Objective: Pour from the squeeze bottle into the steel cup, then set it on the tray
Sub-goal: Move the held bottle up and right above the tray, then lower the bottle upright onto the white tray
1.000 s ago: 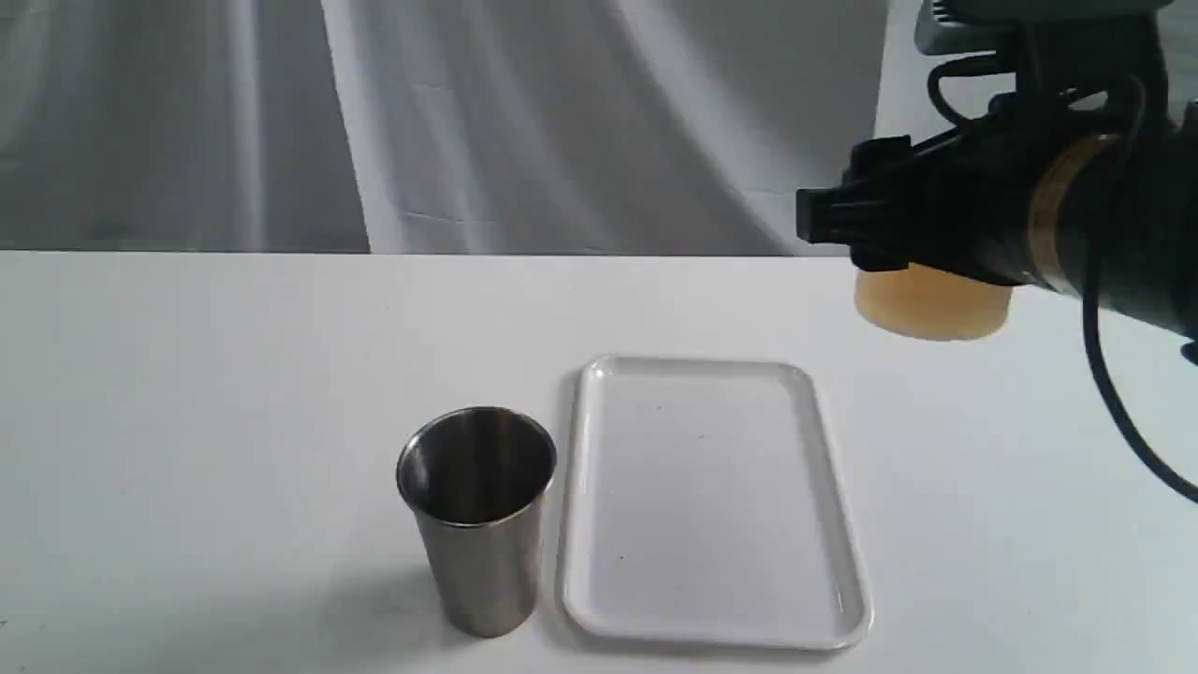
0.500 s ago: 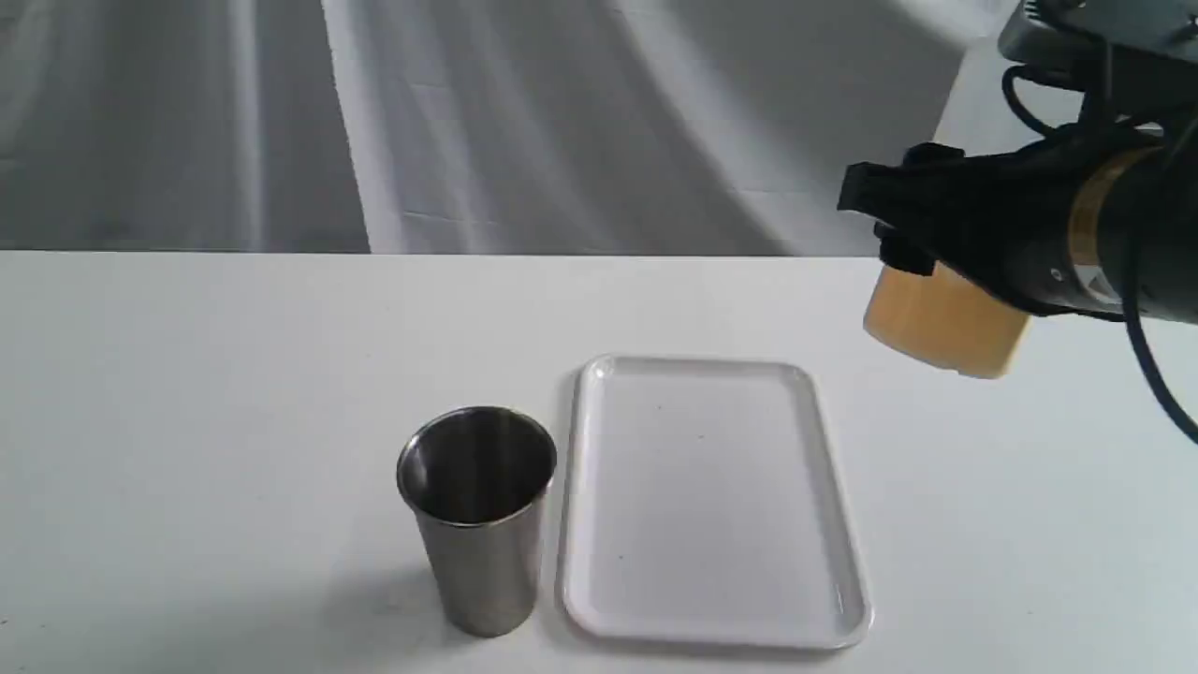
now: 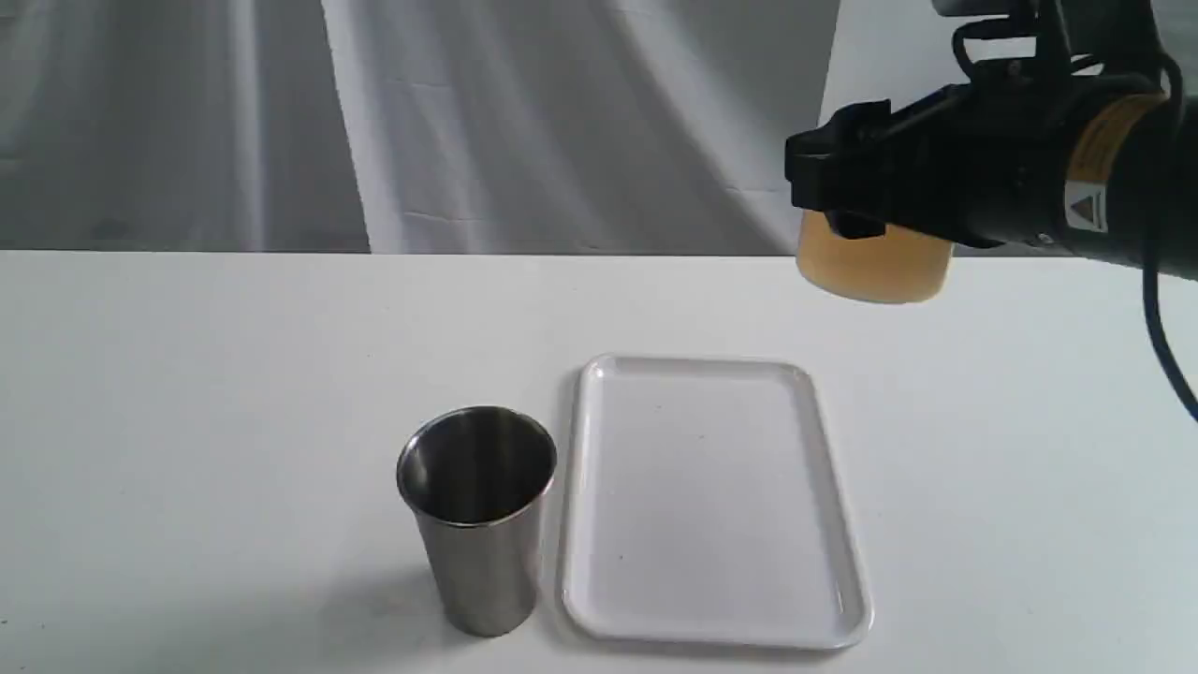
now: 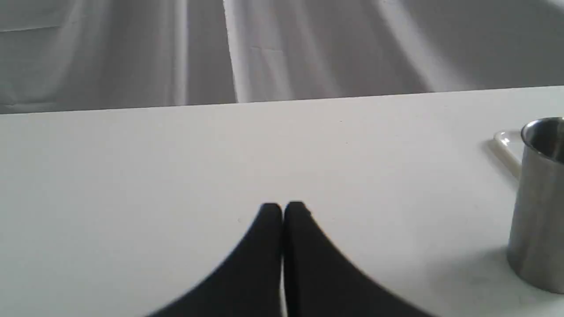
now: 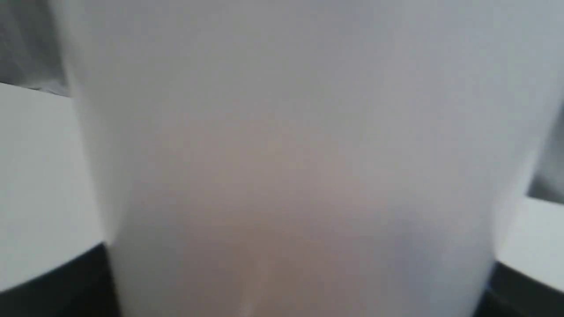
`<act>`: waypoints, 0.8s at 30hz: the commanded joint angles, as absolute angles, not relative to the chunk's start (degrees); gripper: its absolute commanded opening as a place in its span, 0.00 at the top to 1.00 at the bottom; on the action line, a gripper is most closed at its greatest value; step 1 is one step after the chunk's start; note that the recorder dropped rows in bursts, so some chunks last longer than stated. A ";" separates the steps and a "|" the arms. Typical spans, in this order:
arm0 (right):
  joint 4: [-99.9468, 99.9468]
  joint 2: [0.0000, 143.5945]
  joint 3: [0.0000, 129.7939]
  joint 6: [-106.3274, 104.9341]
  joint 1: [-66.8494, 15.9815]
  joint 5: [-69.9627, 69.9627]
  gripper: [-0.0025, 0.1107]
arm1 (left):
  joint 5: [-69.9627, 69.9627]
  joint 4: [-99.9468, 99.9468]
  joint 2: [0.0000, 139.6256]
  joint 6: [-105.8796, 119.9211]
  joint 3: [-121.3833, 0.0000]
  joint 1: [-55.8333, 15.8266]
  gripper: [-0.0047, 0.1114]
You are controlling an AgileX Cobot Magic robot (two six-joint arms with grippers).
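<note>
The squeeze bottle [image 3: 875, 271] hangs in the air above the table's far right, behind the tray. Its amber-filled lower part shows below my right gripper [image 3: 847, 187], which is shut on it, and its whitish body above; nozzle and cap strap are hidden. Up close, the whitish bottle [image 5: 286, 154] fills the right wrist view, with a dark finger [image 5: 53, 286] at its side. The steel cup [image 3: 477, 515] stands upright near the front, just left of the white tray [image 3: 707, 641]. My left gripper [image 4: 282, 211] is shut on nothing, low over the table, left of the cup [image 4: 537, 198].
The white table [image 3: 187, 421] ends at a far edge against a grey-and-white draped cloth backdrop [image 3: 468, 122]. A corner of the tray [image 4: 506, 145] shows behind the cup in the left wrist view. The right arm's black cable [image 3: 1161, 346] hangs at the right edge.
The right gripper has carried the bottle up and to the left, from beside the tray's far right corner to higher behind it. Cup and tray have not moved.
</note>
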State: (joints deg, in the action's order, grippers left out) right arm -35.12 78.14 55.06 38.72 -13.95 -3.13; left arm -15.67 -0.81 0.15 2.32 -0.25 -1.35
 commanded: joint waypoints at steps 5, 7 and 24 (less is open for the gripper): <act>-12.70 77.52 48.46 8.38 -13.18 19.44 0.98 | -15.24 -0.87 0.00 1.97 0.00 -1.26 0.96; -10.17 77.52 45.51 4.05 -13.18 25.21 0.98 | -15.24 -0.87 0.00 1.97 0.00 -1.26 0.96; -6.51 86.25 34.44 0.00 -13.18 46.44 0.98 | -15.24 -0.87 0.00 1.97 0.00 -1.26 0.96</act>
